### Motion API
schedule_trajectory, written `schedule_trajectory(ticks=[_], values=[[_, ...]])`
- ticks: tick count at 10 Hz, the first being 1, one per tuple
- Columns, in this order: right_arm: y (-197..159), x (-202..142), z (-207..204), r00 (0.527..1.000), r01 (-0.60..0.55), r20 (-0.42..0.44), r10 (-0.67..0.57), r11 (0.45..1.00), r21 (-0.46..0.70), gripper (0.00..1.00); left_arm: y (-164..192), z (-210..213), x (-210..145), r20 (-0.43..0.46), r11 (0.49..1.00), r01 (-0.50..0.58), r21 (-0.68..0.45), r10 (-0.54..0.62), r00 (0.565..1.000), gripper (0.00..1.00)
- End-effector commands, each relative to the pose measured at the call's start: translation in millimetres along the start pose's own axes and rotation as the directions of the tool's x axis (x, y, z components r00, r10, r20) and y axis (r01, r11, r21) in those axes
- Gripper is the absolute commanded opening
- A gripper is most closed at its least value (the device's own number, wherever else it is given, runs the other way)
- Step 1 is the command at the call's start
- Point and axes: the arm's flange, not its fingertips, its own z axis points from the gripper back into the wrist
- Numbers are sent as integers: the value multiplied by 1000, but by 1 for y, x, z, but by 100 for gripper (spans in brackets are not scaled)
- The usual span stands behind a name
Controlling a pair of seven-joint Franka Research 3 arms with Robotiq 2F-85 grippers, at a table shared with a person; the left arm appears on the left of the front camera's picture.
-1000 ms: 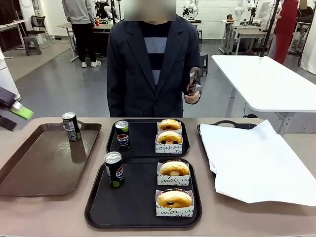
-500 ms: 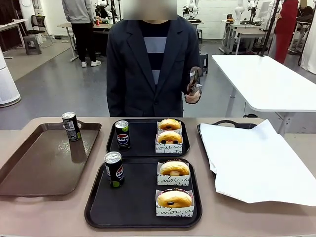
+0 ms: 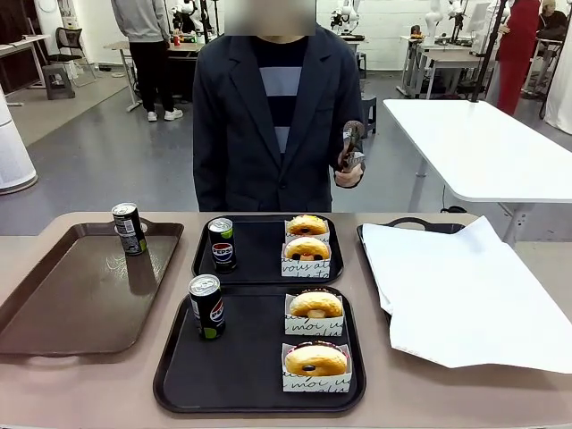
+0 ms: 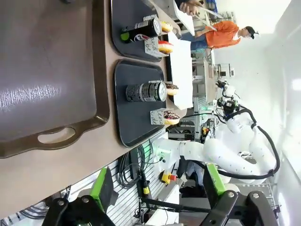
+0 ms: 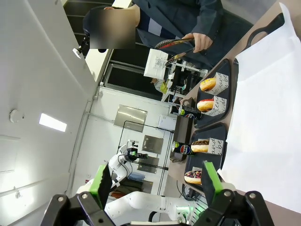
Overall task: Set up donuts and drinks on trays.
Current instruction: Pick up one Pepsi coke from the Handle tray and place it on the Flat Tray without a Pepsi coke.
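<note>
Since one second ago, the left arm has left the front view's left edge; donuts, cans and trays remain unmoved. Near black tray (image 3: 179,375) carries one Pepsi can (image 3: 206,307) at its left, upright with its long axis vertical, and two boxed donuts (image 3: 315,306) in a column at right, rings standing on edge. Far black tray (image 3: 204,265) holds an upright Pepsi can (image 3: 221,243) and two boxed donuts (image 3: 307,250). A third can (image 3: 129,229) stands upright on the brown tray (image 3: 54,313) at the worktop's (image 3: 89,393) left. The person's hand (image 3: 349,167) holds tongs. Left tool (image 4: 155,186): fingers spread wide, empty. Right tool (image 5: 153,181): fingers spread wide, empty.
</note>
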Motion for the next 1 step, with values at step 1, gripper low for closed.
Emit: schedule_trajectory(ticks=[1], values=[[1,2,-3,1000,-22,16,22,999,24,100,-5,2,0,24,1000,20,-13,-19,1000,100]])
